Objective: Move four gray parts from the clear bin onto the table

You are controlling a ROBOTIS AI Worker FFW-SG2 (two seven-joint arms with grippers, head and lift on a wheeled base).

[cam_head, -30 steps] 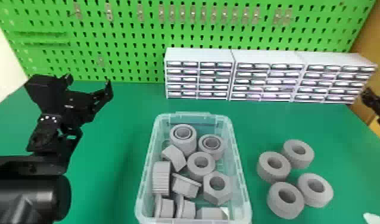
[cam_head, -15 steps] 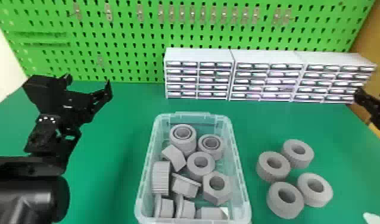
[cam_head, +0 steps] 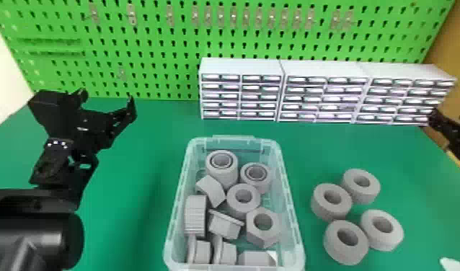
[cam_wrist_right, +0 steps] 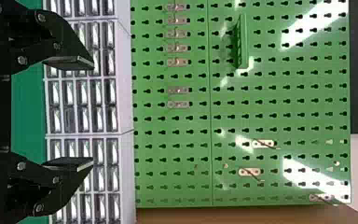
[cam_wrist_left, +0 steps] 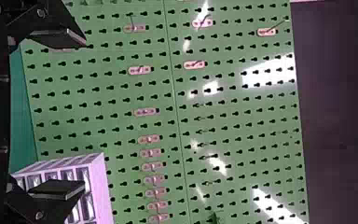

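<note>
With four gray parts apparently already out on the counter, short of the right gripper and to its left, the likeliest slip is miscounting and fetching a fifth, or a low sweep knocking them. Both it and the left gripper have empty fingers spread apart; nearer the robot, between them, the clear bin holds jumbled rings, flanged pieces and a hex nut.

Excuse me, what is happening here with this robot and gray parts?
Neither hand holds anything: the robot's left hand and right hand are both open and empty. Four ring-shaped gray parts lie on the green table, right of the clear bin, which holds more gray parts. The job looks finished.
</note>
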